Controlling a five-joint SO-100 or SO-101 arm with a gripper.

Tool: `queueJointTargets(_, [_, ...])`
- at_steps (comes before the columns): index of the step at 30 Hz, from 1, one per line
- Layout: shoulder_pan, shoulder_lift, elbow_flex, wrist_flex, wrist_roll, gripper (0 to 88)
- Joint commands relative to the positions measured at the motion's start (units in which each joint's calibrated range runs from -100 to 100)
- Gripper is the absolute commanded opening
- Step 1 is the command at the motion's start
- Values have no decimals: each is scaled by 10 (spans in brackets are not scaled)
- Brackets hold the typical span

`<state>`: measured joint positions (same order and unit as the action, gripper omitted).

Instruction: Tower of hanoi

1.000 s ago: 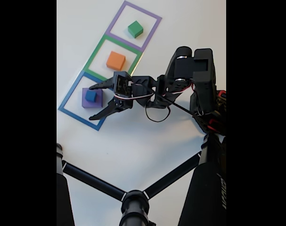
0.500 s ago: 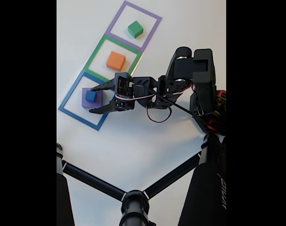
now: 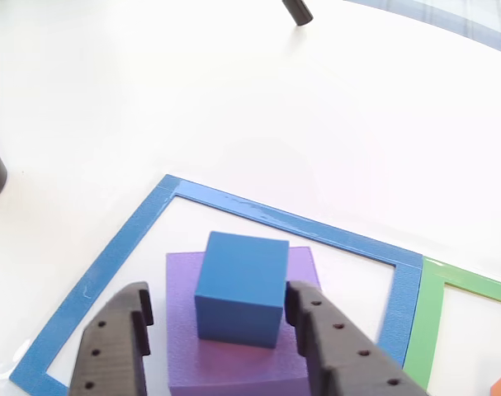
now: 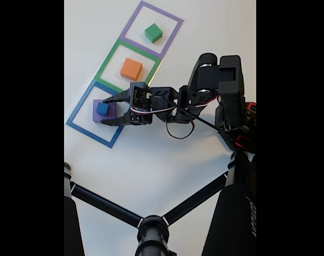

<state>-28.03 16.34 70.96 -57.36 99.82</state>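
My black two-finger gripper (image 3: 221, 318) is spread wide, one finger on each side of the small blue cube (image 3: 242, 286). The cube sits on the flat purple square block (image 3: 233, 363). I should squeeze slowly and evenly.

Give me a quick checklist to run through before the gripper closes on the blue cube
1. Gripper open: ok, fingers apart.
2. Blue cube between the fingers: ok, one on each side.
3. Fingers touching the cube already: cannot tell.
4. Cube seated on the purple block: ok, it sits flat on top, inside the blue outline.
5. Fingers clear of the purple block: cannot tell.
6. Orange block and green block out of the way: ok, each in its own outline.
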Motion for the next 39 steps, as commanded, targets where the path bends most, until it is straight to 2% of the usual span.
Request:
queueJointTargets(1, [-5,-6,-10,-18,2,131])
queueJointTargets(17, [-9,-4,-10,-18,2,35])
queueJointTargets(24, [-9,-47,-4,14,2,32])
queueJointTargets(28, [-1,-140,0,105,2,28])
queueJointTargets(33, [26,-282,-6,274,2,25])
queueJointTargets(39, [90,-495,-16,565,2,25])
